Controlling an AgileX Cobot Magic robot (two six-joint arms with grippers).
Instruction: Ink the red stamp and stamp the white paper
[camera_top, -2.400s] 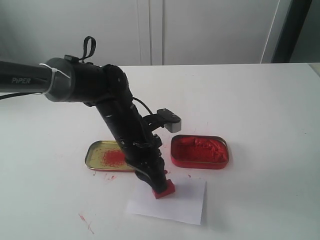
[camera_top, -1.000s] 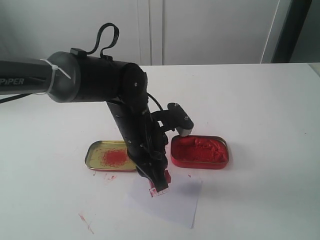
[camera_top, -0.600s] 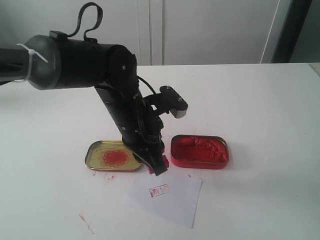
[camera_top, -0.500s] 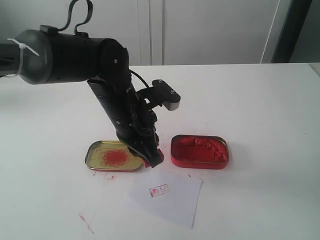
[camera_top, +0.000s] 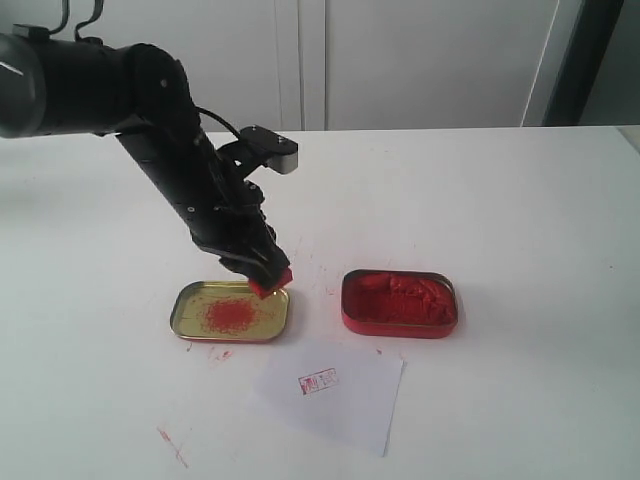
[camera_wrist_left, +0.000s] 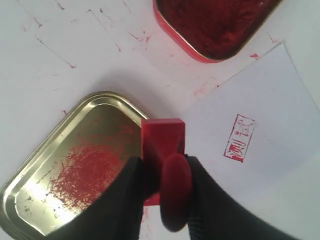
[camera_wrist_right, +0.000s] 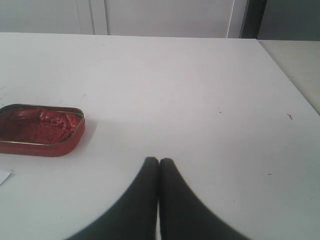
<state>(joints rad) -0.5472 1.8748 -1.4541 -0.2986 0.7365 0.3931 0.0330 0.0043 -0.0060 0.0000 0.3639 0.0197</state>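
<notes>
The red stamp (camera_top: 271, 286) sits in my left tool (camera_top: 262, 273), whose two fingers are clamped on the narrow handle with the square block sticking out past the tips. In the exterior view the stamp hangs tilted at the far right corner of the gold lid (camera_top: 193, 298). I cannot tell whether the block touches the rim there.

From my left wrist, the red stamp (camera_wrist_left: 163, 137) lies between the dark fingers of my left tool (camera_wrist_left: 165, 172), one finger (camera_wrist_left: 131, 175) pressed to each side of the handle (the knob bulges out between them). Its block covers the edge of the gold lid (camera_wrist_left: 100, 120), which has a red smear across its floor.

The white paper (camera_top: 350, 408) lies flat on the surface (camera_top: 500, 200), just in front of the lid and well clear of the stamp. It carries a small red rectangular imprint (camera_top: 318, 381) near its middle. In the left wrist view the white paper (camera_wrist_left: 280, 100) and the imprint (camera_wrist_left: 240, 144) show just beside the stamp's block.

The red tin (camera_top: 396, 329) of ink paste stands open to the right of the lid, apart from it and close to the paper's far edge.

My right tool (camera_wrist_right: 159, 166) has its fingertips pressed together, holding nothing, over bare surface, with the red tin (camera_wrist_right: 40, 146) well off to one side.
</notes>
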